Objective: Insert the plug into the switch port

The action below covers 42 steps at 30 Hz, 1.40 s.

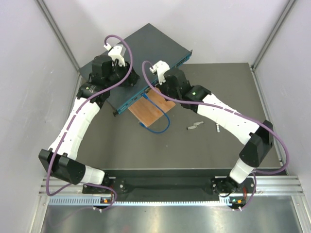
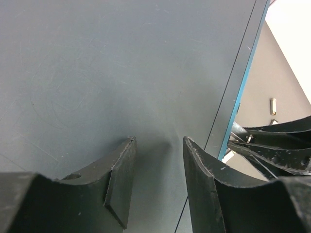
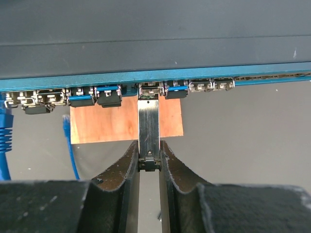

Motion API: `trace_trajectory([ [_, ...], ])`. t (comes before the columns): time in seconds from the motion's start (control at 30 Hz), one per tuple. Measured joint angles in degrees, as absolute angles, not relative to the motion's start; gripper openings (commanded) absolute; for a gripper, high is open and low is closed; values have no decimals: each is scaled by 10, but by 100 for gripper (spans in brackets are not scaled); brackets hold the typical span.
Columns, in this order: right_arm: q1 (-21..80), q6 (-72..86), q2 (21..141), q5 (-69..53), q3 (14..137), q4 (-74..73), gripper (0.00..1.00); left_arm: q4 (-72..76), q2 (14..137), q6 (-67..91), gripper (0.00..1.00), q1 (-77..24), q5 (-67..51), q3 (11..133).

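The switch (image 1: 146, 51) is a flat dark teal box lying aslant at the back of the table. Its port row (image 3: 150, 90) faces my right wrist camera. My right gripper (image 3: 149, 154) (image 1: 154, 88) is shut on the rear end of a slim silver metal plug (image 3: 148, 124). The plug's far end is at the mouth of a port near the row's middle. My left gripper (image 2: 158, 145) (image 1: 125, 80) is open and empty, its fingertips (image 2: 127, 150) down on the switch's top panel (image 2: 97, 73) near its front edge.
A thin orange-brown wooden board (image 1: 151, 109) (image 3: 112, 124) lies under the switch's port side. A blue cable (image 1: 158, 125) (image 3: 68, 141) loops beside the board, and another blue plug (image 3: 5, 133) sits in a left port. Small loose metal plugs (image 1: 194, 126) lie to the right.
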<state>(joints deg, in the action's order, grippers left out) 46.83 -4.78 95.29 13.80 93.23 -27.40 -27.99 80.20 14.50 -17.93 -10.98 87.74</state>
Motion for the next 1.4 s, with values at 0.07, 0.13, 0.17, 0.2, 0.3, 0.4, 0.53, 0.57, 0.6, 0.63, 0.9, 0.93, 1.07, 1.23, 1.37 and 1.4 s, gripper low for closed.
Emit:
trace_trajectory([
  [0.07,471,-50,954,148,932,-274,0,-279,803,147,48,-179,-111,877],
  [0.13,472,-52,955,152,932,-273,0,-278,803,148,48,-179,-111,877],
  [0.17,472,-52,955,153,932,-273,0,-278,803,148,48,-179,-111,877],
  [0.2,472,-51,956,152,932,-273,0,-278,803,149,48,-179,-111,877],
  [0.3,466,-41,961,140,935,-276,0,-278,803,149,48,-179,-111,877],
  [0.4,455,-28,969,107,939,-282,0,-277,803,149,48,-179,-111,877],
  [0.53,447,-18,977,72,942,-264,0,-277,803,149,48,-179,-111,877],
  [0.57,446,-17,977,68,942,-264,0,-277,803,149,48,-179,-111,877],
  [0.6,445,-15,977,63,942,-266,0,-278,803,149,48,-179,-112,877],
  [0.63,444,-15,977,61,942,-266,0,-277,804,149,48,-179,-113,877],
  [0.9,442,-19,976,55,950,-273,0,-276,804,149,48,-179,-113,877],
  [0.93,439,-20,977,48,958,-272,0,-276,804,149,49,-179,-114,877],
  [1.07,437,-25,996,41,992,-282,0,-275,804,149,49,-179,-114,877],
  [1.23,437,-30,1011,39,1009,-284,0,-275,804,149,49,-179,-115,877],
  [1.37,437,-34,1013,39,1009,-280,10,-274,805,149,49,-179,-116,877],
  [1.4,437,-34,1013,39,1010,-280,13,-274,805,149,49,-179,-116,877],
])
